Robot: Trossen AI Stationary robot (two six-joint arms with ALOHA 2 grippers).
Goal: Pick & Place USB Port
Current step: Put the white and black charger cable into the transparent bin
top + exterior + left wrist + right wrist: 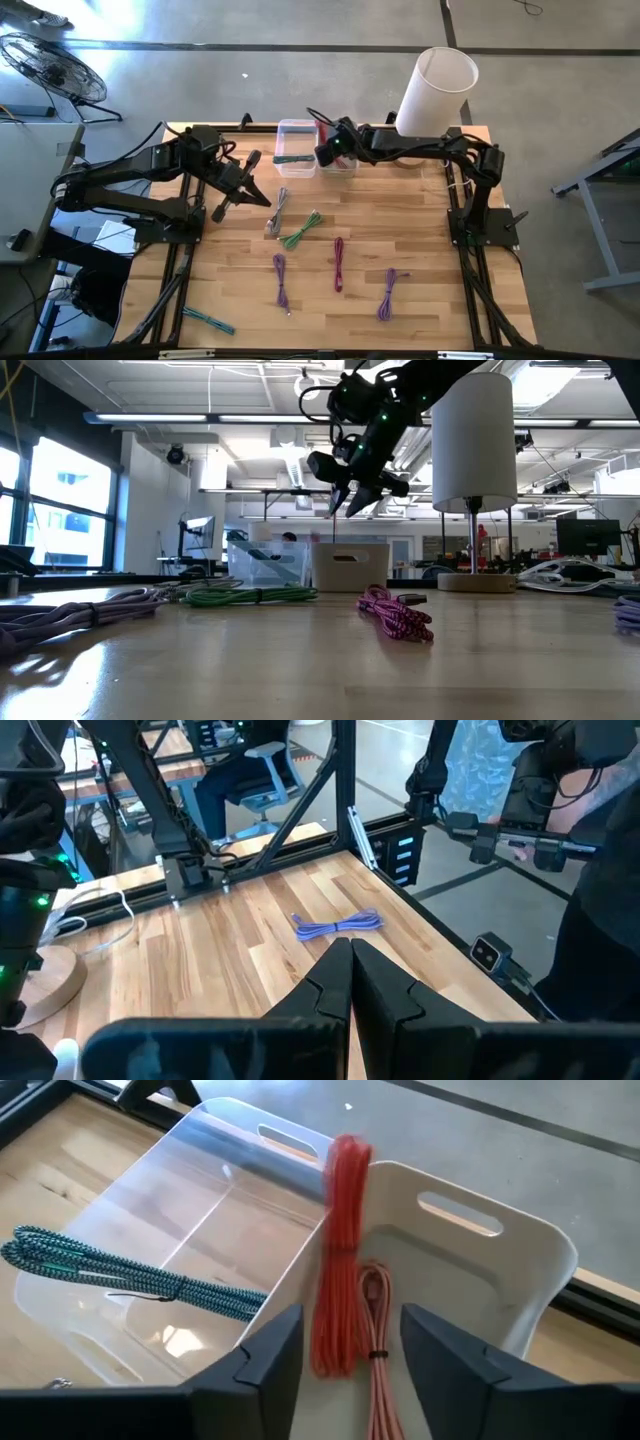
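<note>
My right gripper (350, 1355) is open above the bins at the table's far edge, also seen in the high view (330, 148) and the low view (352, 500). A red cable bundle (340, 1250) stands blurred between its fingers, over the white bin (520, 1270), right at the wall shared with the clear bin (150, 1210). Thinner orange-red loops (375, 1370) lie on the white bin's floor. A teal cable (120, 1275) lies in the clear bin. My left gripper (235, 195) is shut on nothing, above the table's left part (350, 960). My right gripper has the red cable bundle (335, 1330) between its open fingers, which point down from above. I cannot tell whether either finger touches it.
Loose cables lie on the wood: grey (278, 210), green (300, 230), magenta (339, 262), two purple (281, 278) (388, 293), and teal (208, 318) near the front left. A tall white cylinder (437, 90) stands on a wooden base at the far right.
</note>
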